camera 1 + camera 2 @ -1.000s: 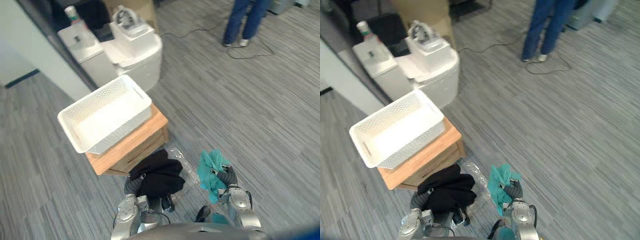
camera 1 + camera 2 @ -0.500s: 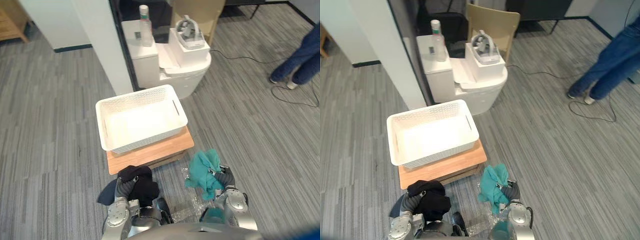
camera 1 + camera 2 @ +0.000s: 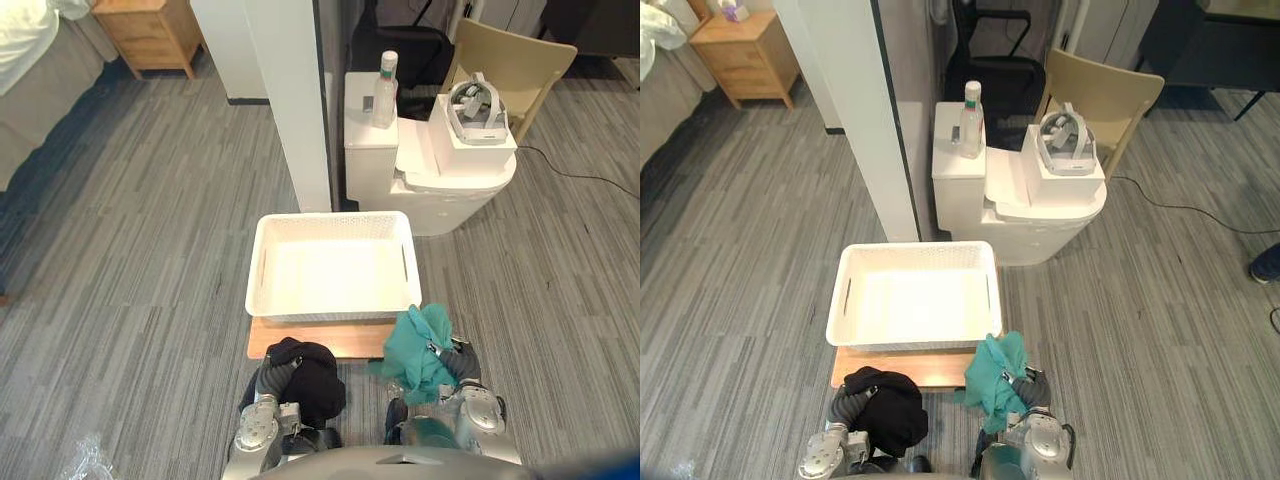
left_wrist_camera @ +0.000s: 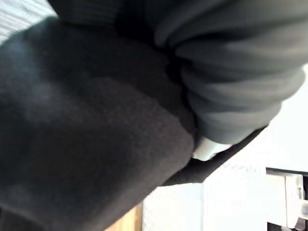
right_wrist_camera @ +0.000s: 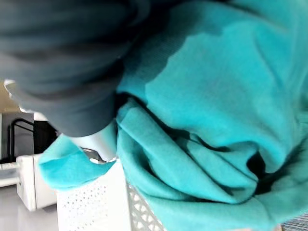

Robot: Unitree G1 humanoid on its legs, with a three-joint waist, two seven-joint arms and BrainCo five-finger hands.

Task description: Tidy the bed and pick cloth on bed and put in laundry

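**Colleague:** What is in front of your robot?

**Me:** I see a grey striped carpet [image 3: 130,300], with a corner of the bed [image 3: 30,70] well away at the upper left. Dead ahead, a white basket [image 3: 332,218] sits empty on a low wooden stand [image 3: 300,338]. Behind it, a white toilet [image 3: 440,170] carries a bottle [image 3: 386,88] and a headset [image 3: 478,100]. My left hand [image 3: 266,380] clutches a bunched black cloth [image 3: 312,378] at the stand's near edge. My right hand [image 3: 462,362] clutches a teal cloth [image 3: 418,345], which overlaps the basket's near right corner.

**Colleague:** What could go wrong?

**Me:** I judge that both hands are short of the basket. If I let go here, the black cloth would land on the floor, and the teal one might slide off the rim. Loose folds cover most of my fingers, so a cloth could cling after I release it. Pushing forward low could shove the basket off its stand.

**Colleague:** Any writing?

**Me:** The bottle has a label, but it is too small to read.
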